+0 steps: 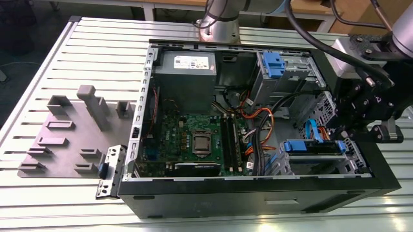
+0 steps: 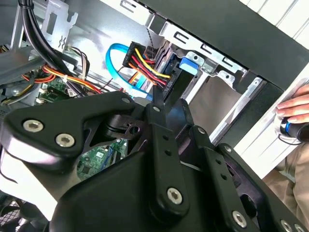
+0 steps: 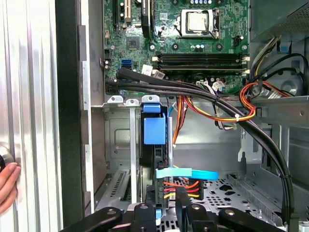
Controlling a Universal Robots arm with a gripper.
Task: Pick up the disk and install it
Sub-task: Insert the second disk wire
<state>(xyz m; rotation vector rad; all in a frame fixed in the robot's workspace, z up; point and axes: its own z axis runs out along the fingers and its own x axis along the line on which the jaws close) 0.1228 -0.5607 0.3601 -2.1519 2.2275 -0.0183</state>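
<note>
The disk (image 1: 303,146) stands on edge in the drive bay at the near corner of the open computer case (image 1: 258,186), on the exterior view's right. Its blue bracket (image 3: 155,129) faces the first wrist view. A blue data cable (image 3: 188,173) and a red, yellow and black power plug (image 3: 181,186) sit at its end. My gripper (image 3: 164,205) reaches into the bay from the case's right side (image 1: 341,131), with one black finger on each side of the disk's cabled end and the jaws part open. In the second wrist view the gripper (image 2: 161,99) points at the same plug, beside the blue bracket (image 2: 189,65).
Black cable bundles (image 3: 193,89) cross above the bay, over the motherboard (image 1: 197,140). A grey power supply (image 1: 185,65) and a second blue-latched bay (image 1: 274,65) sit at the back. A person's hand (image 2: 294,104) rests on the table by the case. A grey fixture plate (image 1: 58,140) lies to the left.
</note>
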